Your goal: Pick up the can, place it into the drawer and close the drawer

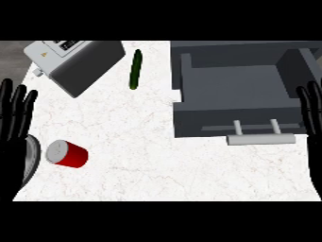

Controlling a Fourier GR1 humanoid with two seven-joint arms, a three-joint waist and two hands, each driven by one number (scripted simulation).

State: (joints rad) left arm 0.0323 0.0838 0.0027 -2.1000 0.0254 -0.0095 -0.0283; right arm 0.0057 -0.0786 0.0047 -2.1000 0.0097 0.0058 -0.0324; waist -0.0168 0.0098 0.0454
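A red can [67,154] with a silver lid stands upright on the white counter at the lower left. The grey drawer [191,124] stands pulled open at the upper right, its inside bare and a silver handle [261,139] on its front. My left hand [3,127] rests open at the left edge, fingers up, just left of the can and apart from it. At the right edge my right hand [321,124] rests open, fingers up, beside the drawer's right wall. Neither hand holds anything.
A grey toaster-like appliance [80,61] sits tilted at the upper left. A green cucumber [135,69] lies between it and the drawer. A round grey plate rim [29,158] shows at the left, partly behind my left hand.
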